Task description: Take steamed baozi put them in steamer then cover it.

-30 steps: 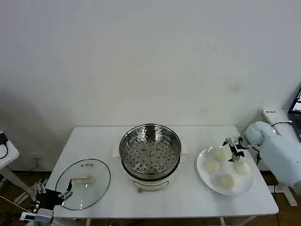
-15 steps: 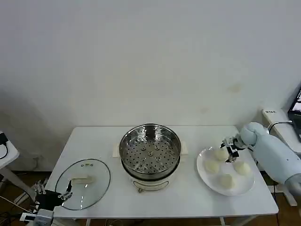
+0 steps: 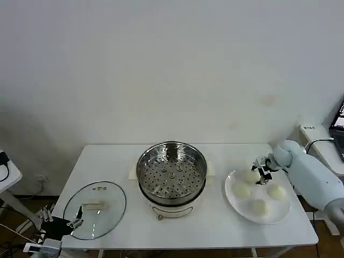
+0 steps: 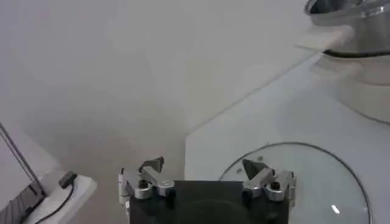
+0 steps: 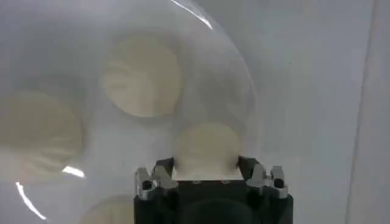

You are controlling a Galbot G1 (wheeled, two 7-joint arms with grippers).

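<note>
- No readable brand or label anywhere; there was some dark marking on the white box past the desk's (image 3: 107, 161) right end, but too small to read.
- Your right claw (image 3: 262, 173) sat over the back of the white plate (image 3: 236, 201), right at the rearmost baozi (image 3: 251, 176).
- In the right wrist view that baozi (image 5: 206, 148) sat between the two fingers (image 5: 159, 172), which stood spread on either side of it. Couldn't tell whether the pads were touching the bun or just flanking it.
- The other three baozi were on the same plate: one toward the steamer (image 3: 243, 189), one at the right (image 3: 277, 191), one at the front (image 3: 259, 207).
- The steamer (image 3: 171, 174) stood mid-desk, well apart from the right claw, perforated tray bare, no lid on.
- The glass lid (image 3: 95, 208) lay flat on the desk's front left.
- Your left claw (image 3: 60, 219) was parked well above desk height off that front-left corner, just by the lid's rim, fingers wide and holding nothing.
- The left wrist view gave you the lid's edge (image 4: 317, 176) and the steamer's side handle (image 4: 320, 38) from above at a slant; the head view showed both too.
</note>
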